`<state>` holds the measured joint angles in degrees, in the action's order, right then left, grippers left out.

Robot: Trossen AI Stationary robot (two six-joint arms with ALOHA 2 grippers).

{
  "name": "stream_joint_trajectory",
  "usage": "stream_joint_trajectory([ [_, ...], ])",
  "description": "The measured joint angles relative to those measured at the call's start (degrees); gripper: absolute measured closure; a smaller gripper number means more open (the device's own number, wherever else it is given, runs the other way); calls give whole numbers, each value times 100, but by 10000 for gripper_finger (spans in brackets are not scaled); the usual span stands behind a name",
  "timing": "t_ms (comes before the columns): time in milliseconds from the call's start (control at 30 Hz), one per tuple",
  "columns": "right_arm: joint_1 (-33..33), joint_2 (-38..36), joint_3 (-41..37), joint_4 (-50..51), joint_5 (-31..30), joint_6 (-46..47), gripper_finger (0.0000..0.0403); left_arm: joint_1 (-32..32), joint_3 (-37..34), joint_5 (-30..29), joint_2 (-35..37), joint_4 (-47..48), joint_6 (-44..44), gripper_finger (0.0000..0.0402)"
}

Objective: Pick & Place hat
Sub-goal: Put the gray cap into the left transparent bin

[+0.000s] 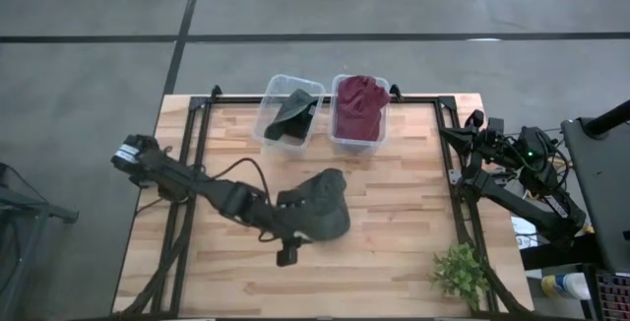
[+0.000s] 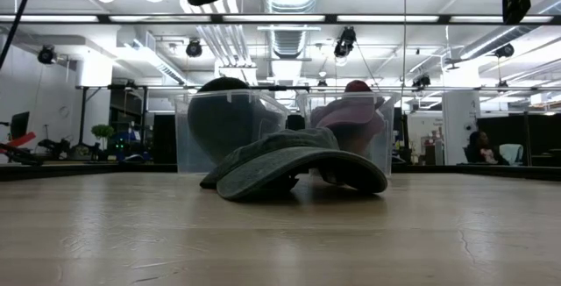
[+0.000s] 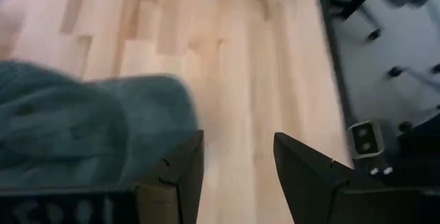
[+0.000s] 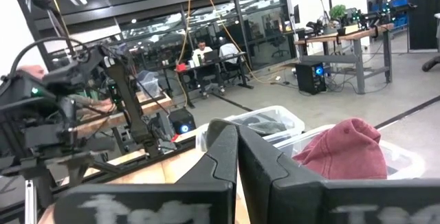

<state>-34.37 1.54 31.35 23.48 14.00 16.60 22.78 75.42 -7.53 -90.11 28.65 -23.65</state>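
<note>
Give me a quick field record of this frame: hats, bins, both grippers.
loose hat: dark grey cap lying on the table, in front of the bins
left bin: clear, holds a dark hat
right bin: clear, holds a red hat
left gripper: open, over bare wood beside the grey cap, holding nothing
right gripper: shut, empty, parked at the table's right edge
other: small plant at near right corner

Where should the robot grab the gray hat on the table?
Probably by the brim edge. The gray hat lies flat on the table, its crown a soft low mound, so the thin brim fits between fingers best. The open left gripper is right beside it and could come from above, pinching the near edge. The right gripper waits far off.
</note>
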Motion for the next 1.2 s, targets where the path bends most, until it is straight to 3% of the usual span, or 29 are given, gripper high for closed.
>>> stream_joint_trajectory([
  [300, 2, 0, 0, 7, 0, 194, 394, 347, 116, -266, -530, -775, -167, 234],
  [533, 2, 0, 0, 24, 0, 182, 394, 342, 635, -437, -1521, -525, 442, 234],
  [900, 0, 0, 0, 29, 0, 284, 394, 315, 1373, -906, -2405, -357, 1144, 234],
  [1033, 2, 0, 0, 29, 4, 293, 394, 315, 1686, -1521, -2693, 3, 1122, 234],
  [1200, 2, 0, 0, 29, 17, 286, 394, 405, 2162, -1632, -3059, 173, 771, 234],
])
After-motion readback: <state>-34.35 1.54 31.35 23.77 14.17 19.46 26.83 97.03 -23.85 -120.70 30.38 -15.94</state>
